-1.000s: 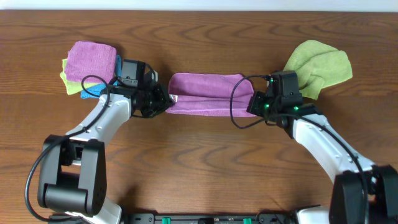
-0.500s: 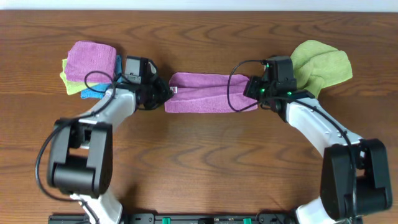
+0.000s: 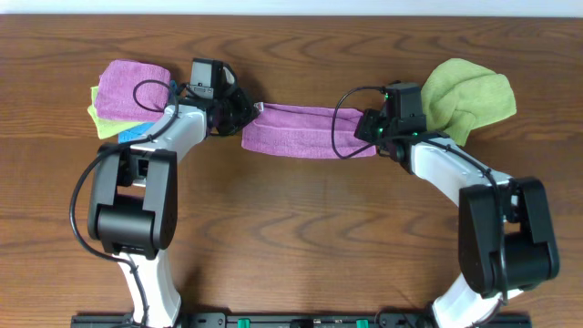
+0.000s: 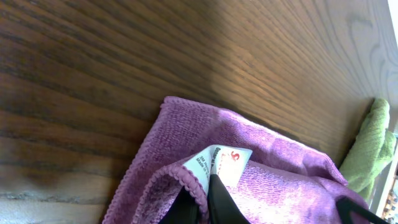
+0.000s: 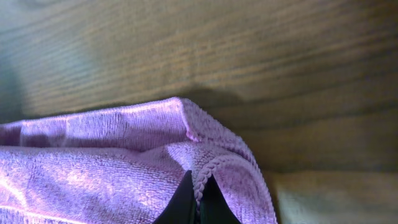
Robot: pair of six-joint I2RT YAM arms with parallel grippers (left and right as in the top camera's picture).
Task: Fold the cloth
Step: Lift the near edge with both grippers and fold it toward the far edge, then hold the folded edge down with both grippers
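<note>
The violet-purple cloth (image 3: 308, 130) lies folded as a long band across the far middle of the table, between both arms. My left gripper (image 3: 246, 111) is shut on its left end, pinching the hem beside the small white tag (image 4: 219, 162). My right gripper (image 3: 369, 128) is shut on its right end, with the hem (image 5: 205, 174) between the fingers. The cloth also fills the lower part of the left wrist view (image 4: 273, 180) and of the right wrist view (image 5: 93, 168).
A stack of folded cloths, pinker purple (image 3: 133, 88) on top of blue and lime-green, sits at the far left. A crumpled lime-green cloth (image 3: 469, 96) lies at the far right, close behind my right gripper. The wooden table (image 3: 301, 237) runs toward the front.
Both grippers have moved away from me toward the far edge, carrying the cloth's front edge over. The cloth has become a narrower band and lies further back.
</note>
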